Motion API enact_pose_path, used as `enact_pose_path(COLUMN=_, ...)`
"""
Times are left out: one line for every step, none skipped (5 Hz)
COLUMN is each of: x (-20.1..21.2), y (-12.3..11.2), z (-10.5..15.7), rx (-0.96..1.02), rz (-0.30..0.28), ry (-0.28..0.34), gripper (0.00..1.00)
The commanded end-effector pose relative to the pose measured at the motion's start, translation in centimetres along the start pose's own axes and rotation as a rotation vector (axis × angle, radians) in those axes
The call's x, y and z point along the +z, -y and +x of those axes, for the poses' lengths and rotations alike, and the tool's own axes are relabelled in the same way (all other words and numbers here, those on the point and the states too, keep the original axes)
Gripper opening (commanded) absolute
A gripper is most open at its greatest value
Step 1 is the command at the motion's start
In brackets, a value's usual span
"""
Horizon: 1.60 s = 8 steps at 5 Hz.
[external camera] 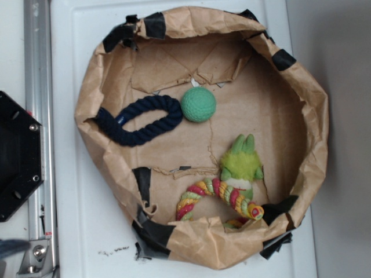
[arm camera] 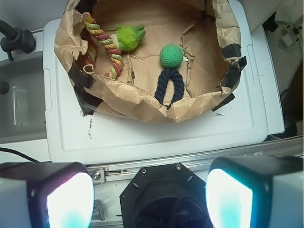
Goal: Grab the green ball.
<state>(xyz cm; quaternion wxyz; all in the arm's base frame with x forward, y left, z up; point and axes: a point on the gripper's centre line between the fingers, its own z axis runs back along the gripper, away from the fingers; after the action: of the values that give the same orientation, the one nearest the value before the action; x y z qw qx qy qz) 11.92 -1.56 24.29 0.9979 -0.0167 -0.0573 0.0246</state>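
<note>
Exterior view: green ball [external camera: 198, 104] touching navy rope ring [external camera: 138, 120].

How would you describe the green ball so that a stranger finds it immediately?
Look inside the brown paper nest on the white surface. The green ball lies beside one end of the navy rope ring. It is round, teal-green and dimpled, unlike the lime plush toy.

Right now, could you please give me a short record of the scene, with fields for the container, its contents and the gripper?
container: brown paper ring patched with black tape, on a white surface
target: green ball, touching the rope ring
rope ring: navy, beside the ball, reaching the paper wall
toy: lime-green plush creature against a separate striped rope, apart from the ball
gripper: open, far from the ball, holding nothing
</note>
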Motion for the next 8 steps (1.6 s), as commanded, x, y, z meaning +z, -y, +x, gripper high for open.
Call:
enact_pose_path(x=0.0, y=0.0, z=0.0, rx=0.0, rz=0.0, ry=0.0, gripper=1.0)
enact_pose_path(x=-3.9, y=-3.0, z=4.7, rx=-0.062, rz=0.05, ry=0.046, gripper=1.0)
enact_pose_path(x=-6.8, y=-3.2, z=8.4, rx=-0.107, rz=0.034, ry=0.081, gripper=1.0)
enact_pose_path(x=-12.3, y=-3.4, z=12.1, rx=-0.166, rz=0.012, ry=0.071, gripper=1.0)
enact_pose_path(x=-17.6, y=-3.0, z=13.6, rx=-0.231, rz=0.015, ry=0.036, gripper=1.0)
enact_pose_path(x=-20.7, y=-2.7, z=13.9, rx=-0.265, rz=0.025, ry=0.003, gripper=1.0)
enact_pose_path(x=-22.3, y=-3.2, z=13.4, rx=-0.3, rz=0.026, ry=-0.041, gripper=1.0)
enact_pose_path(x=-23.3, y=-4.3, z=13.2, rx=-0.28, rz=0.044, ry=-0.074, gripper=0.0)
